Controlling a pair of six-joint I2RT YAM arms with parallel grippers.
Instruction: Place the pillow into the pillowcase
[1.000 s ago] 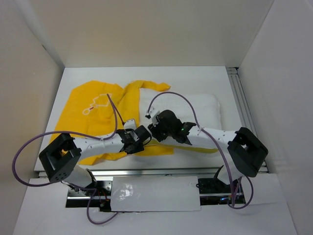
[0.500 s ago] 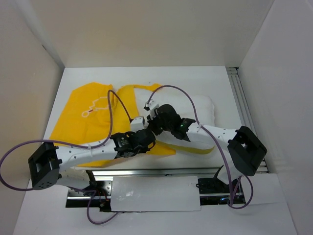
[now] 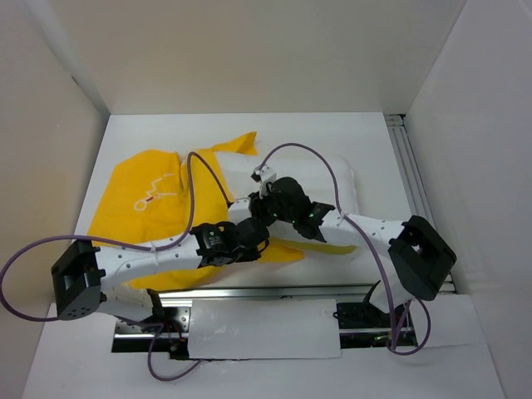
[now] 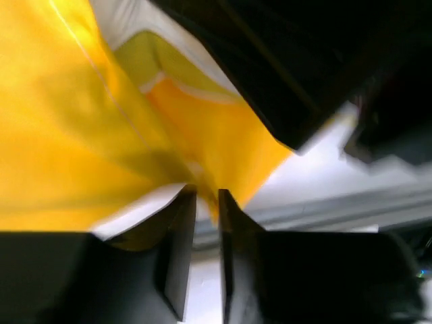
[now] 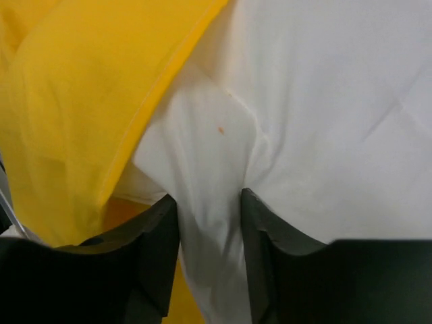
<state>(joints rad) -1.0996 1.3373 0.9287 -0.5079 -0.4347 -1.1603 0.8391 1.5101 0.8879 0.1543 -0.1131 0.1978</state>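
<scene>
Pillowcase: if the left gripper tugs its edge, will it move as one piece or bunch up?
Probably bunches: the pillowcase lies in loose folds, so a tug likely drags only nearby cloth. It looks thin and light, draped over the pillow. The edge at the left gripper may slip.

White arm links [image 3: 141, 254] with black joint housings [image 3: 79, 283] and looping purple cables [image 3: 301, 150]

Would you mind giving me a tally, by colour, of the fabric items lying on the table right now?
Yellow: 1 (the pillowcase)
White: 1 (the pillow)
Total: 2
</scene>
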